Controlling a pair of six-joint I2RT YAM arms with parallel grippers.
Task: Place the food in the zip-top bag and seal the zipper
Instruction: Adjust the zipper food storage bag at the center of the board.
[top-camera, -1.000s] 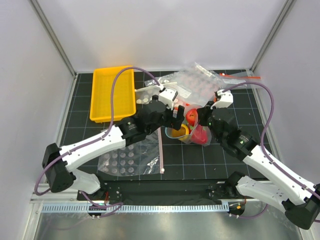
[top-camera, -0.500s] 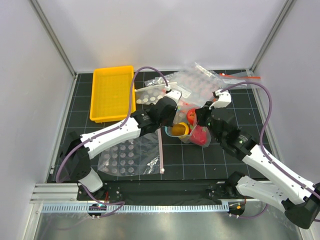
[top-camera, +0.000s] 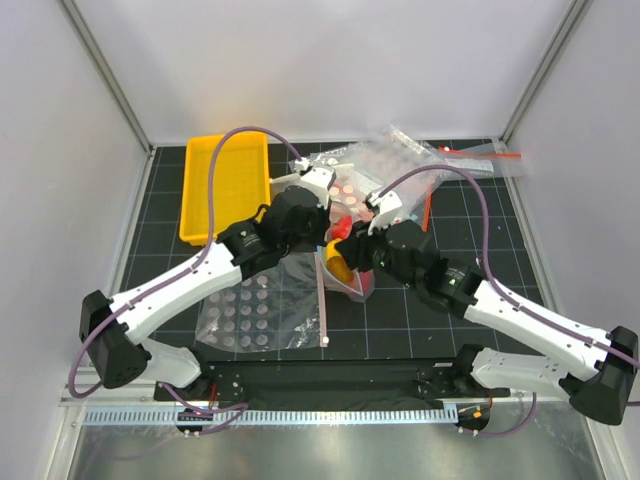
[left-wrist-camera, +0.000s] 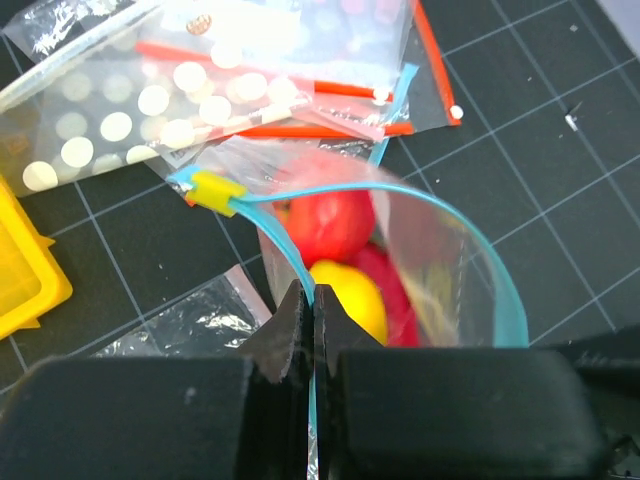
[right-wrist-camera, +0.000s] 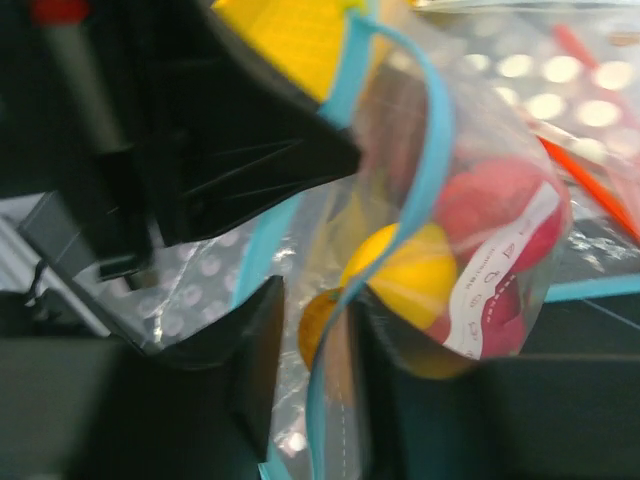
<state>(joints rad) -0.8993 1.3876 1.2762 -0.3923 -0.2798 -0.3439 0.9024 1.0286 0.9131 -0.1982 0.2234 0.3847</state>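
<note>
Pinching the zipper (left-wrist-camera: 330, 192) of the clear bag (left-wrist-camera: 440, 250) with left end effector (left-wrist-camera: 305, 320), closed tight on the blue strip. Straddling the same strip with right end effector (right-wrist-camera: 320, 365), only a narrow gap, strip running between the fingers. Holding bag up mid-desk (left-wrist-camera: 520, 130), mouth gaping, lemon (left-wrist-camera: 350, 295) and red ball (left-wrist-camera: 330, 220) inside.

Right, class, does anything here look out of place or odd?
The zip-top bag is not sealed: its blue zipper bows open in a wide loop over the fruit inside, with the left gripper shut on one side of it. Spare bags lie in an untidy heap behind.
</note>
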